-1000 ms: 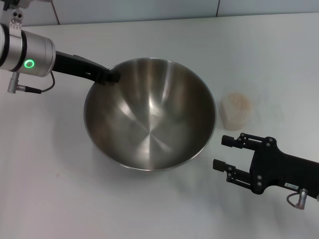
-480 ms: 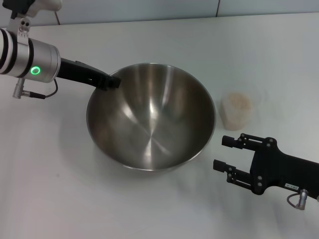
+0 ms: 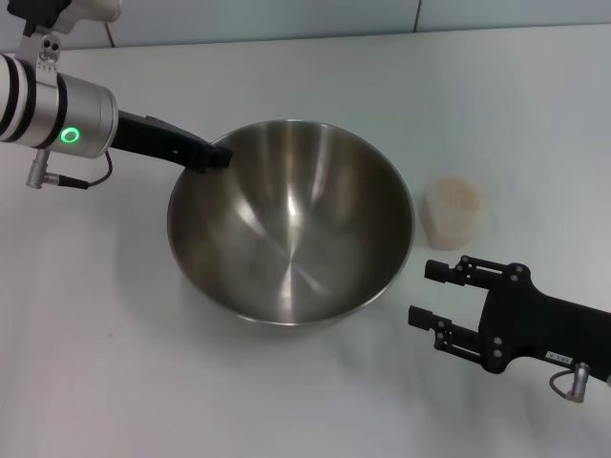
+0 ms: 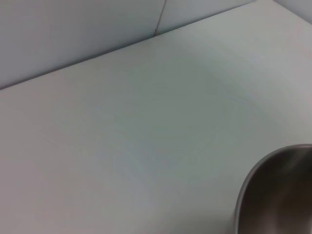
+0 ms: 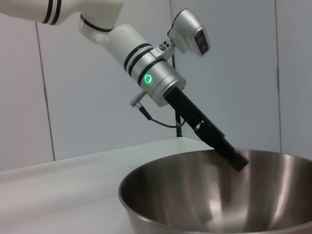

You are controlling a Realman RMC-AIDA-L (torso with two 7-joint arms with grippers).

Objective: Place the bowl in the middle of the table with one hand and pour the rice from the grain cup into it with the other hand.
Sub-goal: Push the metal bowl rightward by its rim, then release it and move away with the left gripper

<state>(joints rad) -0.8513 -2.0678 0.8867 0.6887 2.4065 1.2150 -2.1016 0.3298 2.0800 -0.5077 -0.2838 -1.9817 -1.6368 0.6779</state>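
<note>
The big steel bowl sits near the middle of the white table. My left gripper is at its far-left rim, shut on the edge; the right wrist view shows the same left gripper dipping over the rim of the bowl. A slice of the bowl shows in the left wrist view. The small clear grain cup stands just right of the bowl, upright, with rice heaped in it. My right gripper hovers open in front of the cup, holding nothing.
A pale wall runs along the table's far edge. Bare tabletop lies to the left of and behind the bowl.
My left arm has lowered slightly, taking the bowl's left edge a little down with it. The right gripper and the cup have stayed put.
</note>
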